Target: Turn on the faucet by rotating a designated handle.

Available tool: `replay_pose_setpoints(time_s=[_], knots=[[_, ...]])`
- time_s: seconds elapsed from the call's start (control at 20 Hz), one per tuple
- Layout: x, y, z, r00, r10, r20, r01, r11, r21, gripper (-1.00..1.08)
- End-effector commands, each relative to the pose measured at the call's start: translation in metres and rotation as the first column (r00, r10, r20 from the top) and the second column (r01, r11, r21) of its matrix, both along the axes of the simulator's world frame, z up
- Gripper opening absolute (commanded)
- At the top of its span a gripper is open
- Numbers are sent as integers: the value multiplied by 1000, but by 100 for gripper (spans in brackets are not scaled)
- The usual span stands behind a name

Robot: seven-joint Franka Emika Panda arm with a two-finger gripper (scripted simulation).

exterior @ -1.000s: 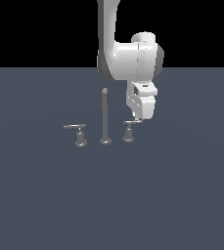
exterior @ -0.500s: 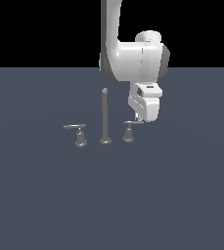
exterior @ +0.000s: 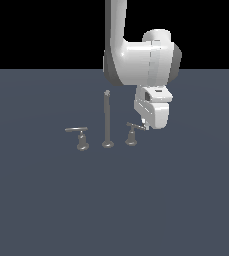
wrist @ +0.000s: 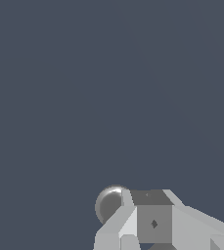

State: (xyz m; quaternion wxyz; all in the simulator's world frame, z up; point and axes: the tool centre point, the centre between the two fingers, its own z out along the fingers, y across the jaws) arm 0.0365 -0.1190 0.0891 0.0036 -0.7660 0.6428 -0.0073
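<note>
A: Exterior view? Quick.

B: The faucet point(exterior: 106, 120) stood on the grey floor point(exterior: 46, 200): tall post in the middle, longer-lever handle point(exterior: 79, 137) to the exterior view's left, the designated handle point(exterior: 132, 133) to the exterior view's right. The gripper point(exterior: 145, 123) sat at the tip of its short lever, touching or just beside it; couldn't tell which. Fingers hidden, so spread or pressed together, couldn't tell.

A: Wrist view?

B: Mostly bare floor. One finger point(wrist: 155, 222) filled the corner, with a rounded grey metal part point(wrist: 109, 202), probably the handle's base, right against it. Jaw gap not shown.

A: Step?

B: Contact stage, I'd say. The next move called for a sideways push on the lever tip, sweeping round its base.
</note>
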Motion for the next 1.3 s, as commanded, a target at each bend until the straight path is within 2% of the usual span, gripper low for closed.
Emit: replay_pose_setpoints(time_s=[0.0,0.1,0.7,0.75,0.8,1.2,1.25], knots=[[-14,3,0,1000,2,-16,-2,1000,4,-100],[-8,-2,0,1000,-3,-5,3,1000,0,-100],[-41,32,0,1000,2,-15,-2,1000,4,-100],[-41,32,0,1000,2,-15,-2,1000,4,-100],[-38,13,0,1000,-23,-10,23,1000,-4,-100],[-38,72,0,1000,2,-16,-2,1000,4,-100],[-38,72,0,1000,2,-16,-2,1000,4,-100]])
